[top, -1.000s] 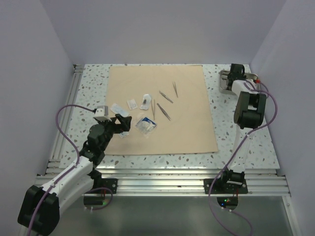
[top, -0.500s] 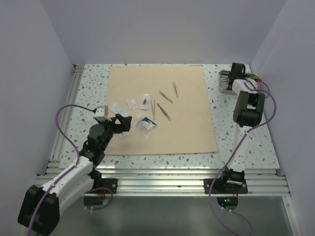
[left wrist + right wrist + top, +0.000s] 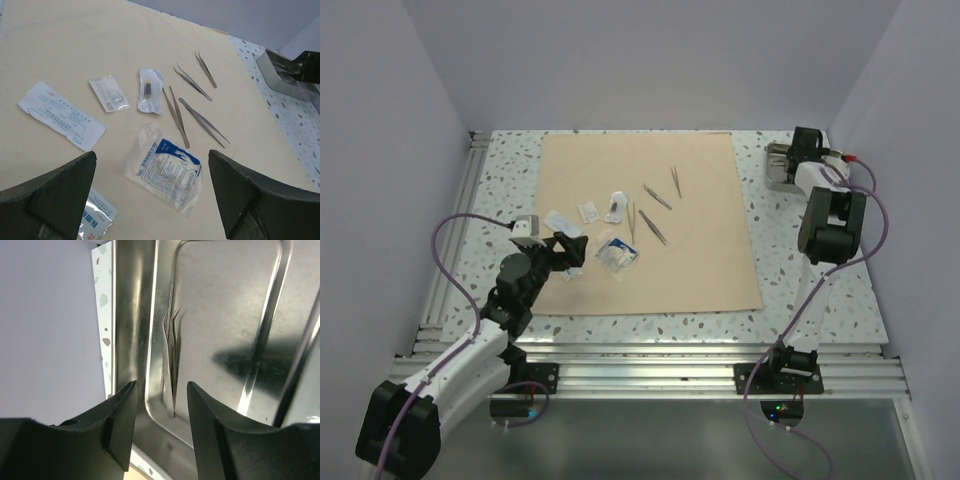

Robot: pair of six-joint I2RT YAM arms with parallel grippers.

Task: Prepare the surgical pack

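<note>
The right gripper's (image 3: 161, 390) fingers are standing partly apart, gripping nothing. A pair of thin tweezers (image 3: 172, 360) is lying loose in the steel tray (image 3: 235, 300) just beneath them. That arm is reaching far out, its wrist pointing down over the tray at the far right of the table (image 3: 800, 290), just off the beige wrap sheet (image 3: 700, 240). The left gripper (image 3: 152, 160) is gaping wide and empty, hovering over the sheet's near-left part above the white sachets (image 3: 167, 167). Four steel tools (image 3: 202, 120) are lying beyond them. Its arm is stretching forward, low.
</note>
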